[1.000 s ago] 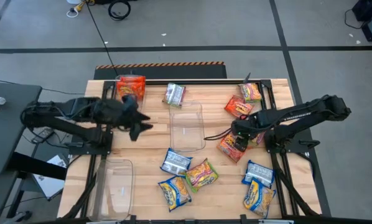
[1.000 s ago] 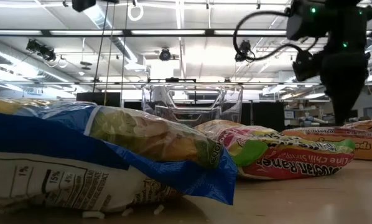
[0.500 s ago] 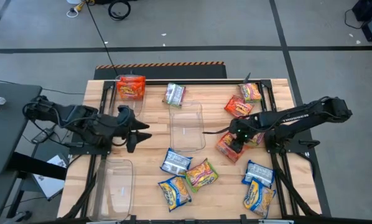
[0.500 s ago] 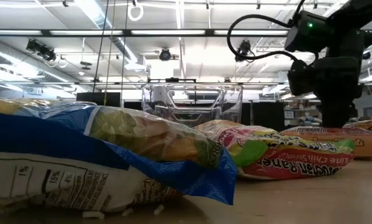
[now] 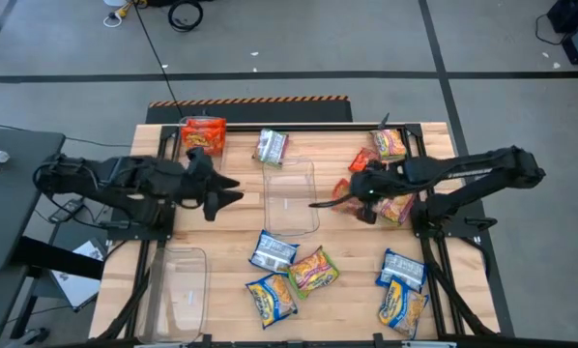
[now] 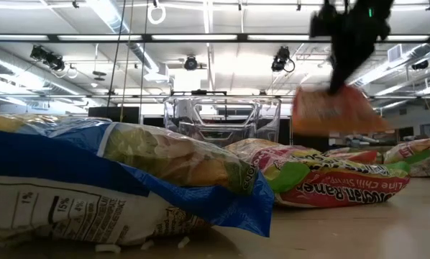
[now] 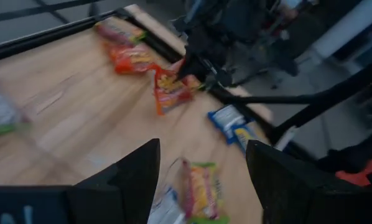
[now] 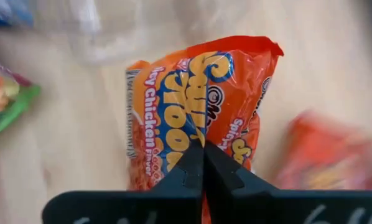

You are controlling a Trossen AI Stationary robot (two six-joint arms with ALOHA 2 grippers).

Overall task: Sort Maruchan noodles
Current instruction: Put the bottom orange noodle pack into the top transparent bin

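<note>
My right gripper (image 5: 363, 185) (image 8: 203, 154) is shut on an orange-red Maruchan packet (image 8: 198, 99) (image 6: 337, 111), held in the air right of the middle clear bin (image 5: 291, 198). My left gripper (image 5: 221, 195) (image 7: 201, 168) is open and hovers left of that bin, touching nothing. Another orange-red packet (image 5: 204, 135) lies at the far left corner. Yellow-pink-green packets (image 5: 390, 143) (image 5: 398, 208) (image 5: 313, 269) and blue-yellow-white ones (image 5: 272, 251) (image 5: 270, 298) (image 5: 400, 268) (image 5: 402, 307) lie flat on the table. My right gripper pinches the orange-red packet between its two fingers near the middle of its face, coming from above and pointing down. The packet is lifted clear of the table and hangs below the fingers (image 6: 342, 68), its printed face toward the wrist camera.
A second clear bin (image 5: 178, 280) stands at the near left. A green-and-silver packet (image 5: 270, 147) lies beyond the middle bin. A further orange-red packet (image 5: 364, 159) shows just beyond the right gripper. Bare wood lies between the left gripper and the middle bin.
My right gripper has risen and moved toward the far edge, carrying the orange-red packet. The packet lay flat on the table a second ago and now hangs clear of it. The left gripper dipped toward the near edge and came back.
</note>
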